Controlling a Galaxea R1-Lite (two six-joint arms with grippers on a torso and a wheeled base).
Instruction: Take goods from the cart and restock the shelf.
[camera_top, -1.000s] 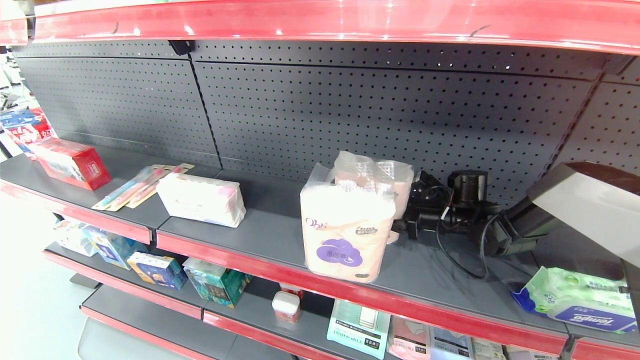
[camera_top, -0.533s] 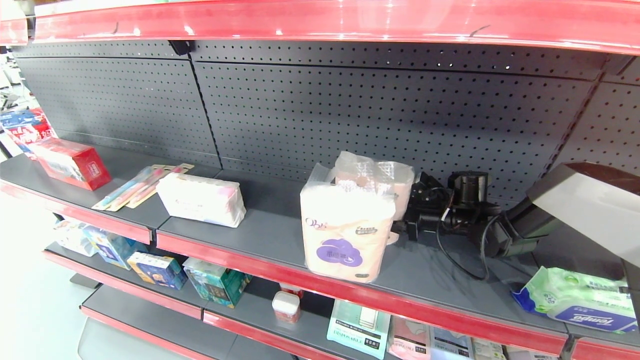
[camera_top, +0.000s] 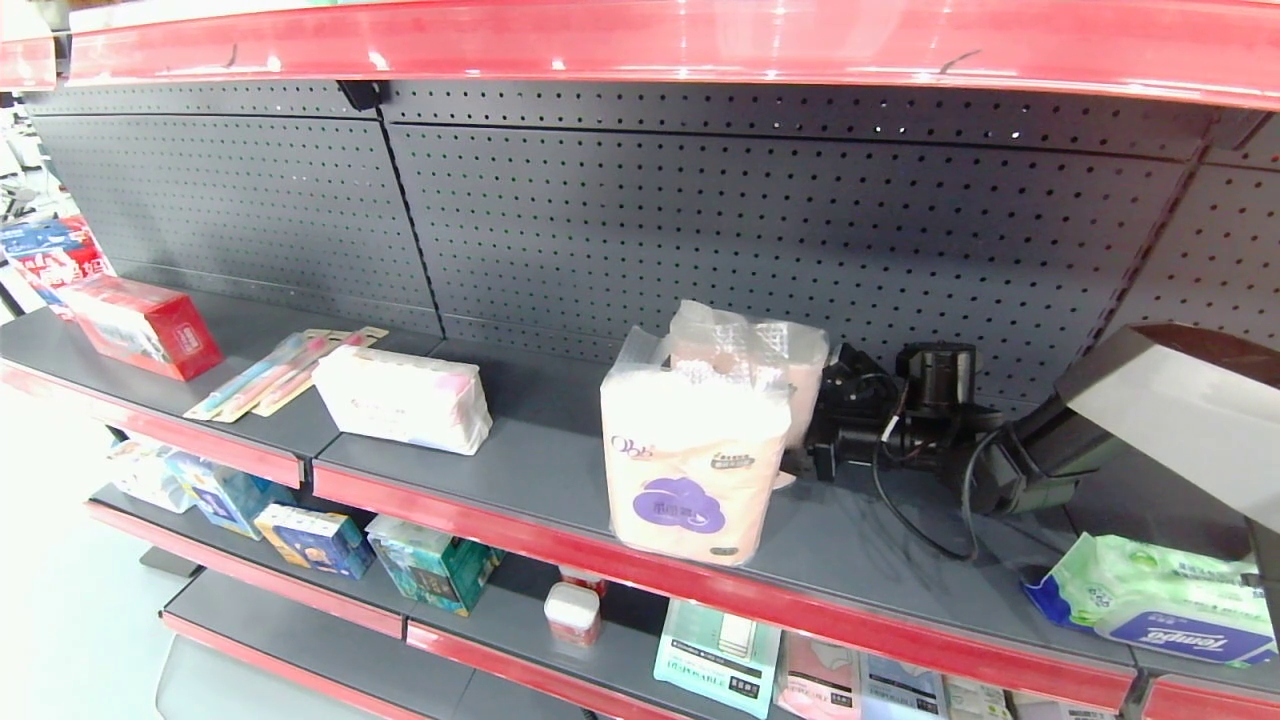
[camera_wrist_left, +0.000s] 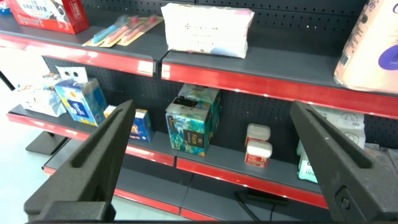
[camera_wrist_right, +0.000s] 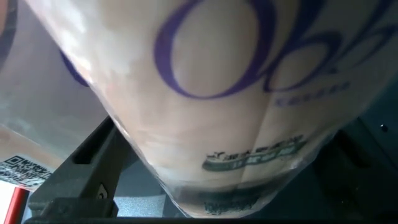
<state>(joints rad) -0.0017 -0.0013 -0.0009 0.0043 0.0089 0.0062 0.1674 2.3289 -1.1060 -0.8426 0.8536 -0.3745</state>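
A tall pack of toilet paper in clear wrap with purple print stands on the grey shelf near its red front lip. My right gripper sits just behind and to the right of it at shelf height. In the right wrist view the pack lies close up between the spread black fingers, which stand wide apart beside its sides. My left gripper hangs open and holds nothing in front of the lower shelves; the pack's edge shows above it.
On the same shelf lie a white tissue pack, toothbrush cards and a red box to the left, and a green wet-wipes pack to the right. The lower shelves hold several boxes. A dark pegboard backs the shelf.
My right gripper has opened wider; the toilet paper pack stays standing where it was.
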